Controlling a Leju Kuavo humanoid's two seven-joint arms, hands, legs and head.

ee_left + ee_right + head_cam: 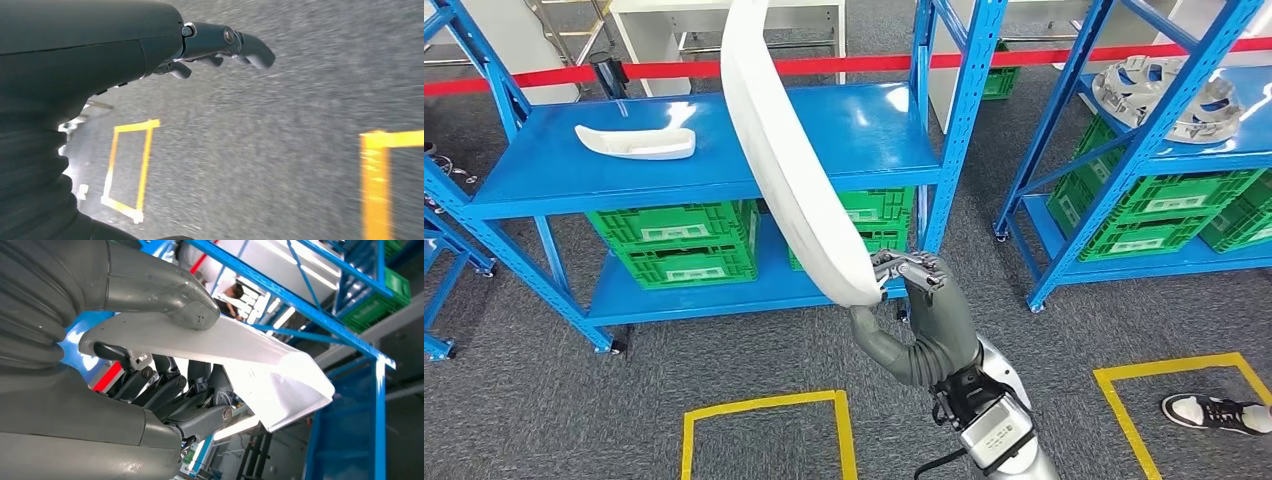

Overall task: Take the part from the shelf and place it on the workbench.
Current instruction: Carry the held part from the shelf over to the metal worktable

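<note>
Blue shelf (844, 150) over green crates (679, 240), contents unseen, right hand (911, 275) fingers grasping long white part (784, 160), left hand (220, 47) fingers loose, empty.

right hand (165, 365) | grips white part (240, 350), thumb above, fingers beneath | blue shelf frame (320, 315) behind

- A blue shelf (844, 150) stands on grey carpet floor (544, 400); a small white part (636, 142) lies on its top board, toward the left.
- Green crates (679, 240) sit on its lower board.
- A second blue shelf (1214, 140) to the right carries a round grey part (1159, 95) above more green crates (1154, 215).
- Yellow tape squares (764, 405) mark the floor.
</note>
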